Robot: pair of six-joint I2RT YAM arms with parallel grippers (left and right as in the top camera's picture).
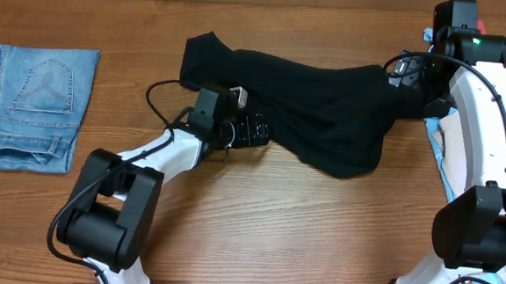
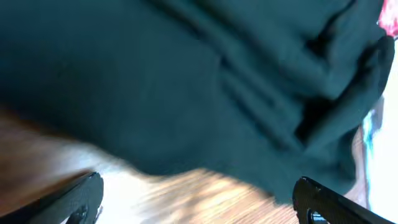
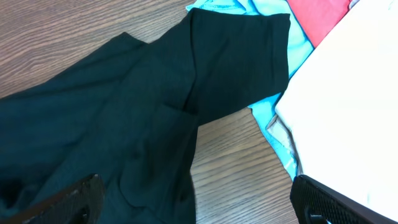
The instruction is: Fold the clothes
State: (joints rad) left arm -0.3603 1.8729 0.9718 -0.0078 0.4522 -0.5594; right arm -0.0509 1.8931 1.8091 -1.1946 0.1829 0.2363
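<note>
A black T-shirt (image 1: 317,106) lies crumpled across the middle of the wooden table, stretching from the back left to the right. It fills most of the left wrist view (image 2: 186,81) and shows with a sleeve in the right wrist view (image 3: 149,118). My left gripper (image 1: 255,129) is open at the shirt's front edge, low over the wood (image 2: 196,202), holding nothing. My right gripper (image 1: 409,72) is open at the shirt's right end, its fingers apart over fabric and table (image 3: 196,199).
Folded blue denim jeans (image 1: 35,107) lie at the far left. A pile of garments in white (image 3: 354,112), light blue (image 3: 277,124) and red (image 3: 314,15) sits at the right edge, next to the right arm (image 1: 487,130).
</note>
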